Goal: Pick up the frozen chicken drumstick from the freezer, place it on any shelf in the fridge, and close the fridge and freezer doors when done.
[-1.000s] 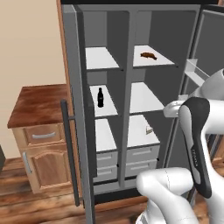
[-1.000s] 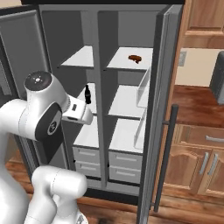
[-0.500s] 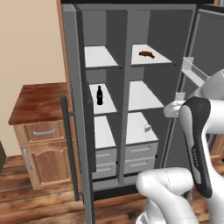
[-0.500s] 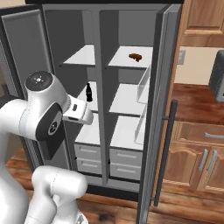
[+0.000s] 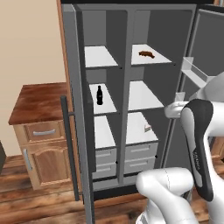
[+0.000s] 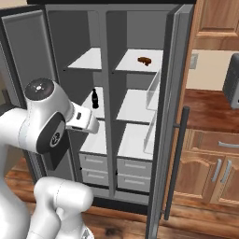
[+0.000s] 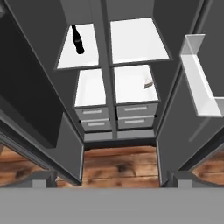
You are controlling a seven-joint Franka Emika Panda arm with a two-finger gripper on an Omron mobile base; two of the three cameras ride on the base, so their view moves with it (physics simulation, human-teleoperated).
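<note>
My gripper (image 7: 112, 186) looks open and empty, the drumstick (image 5: 147, 54) sits high above it, and both doors are probably open.

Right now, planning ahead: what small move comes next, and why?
Probably swing toward the open grey fridge door to push it shut: the reddish-brown chicken drumstick already lies on the fridge's top white shelf, with the freezer door open too.
</note>
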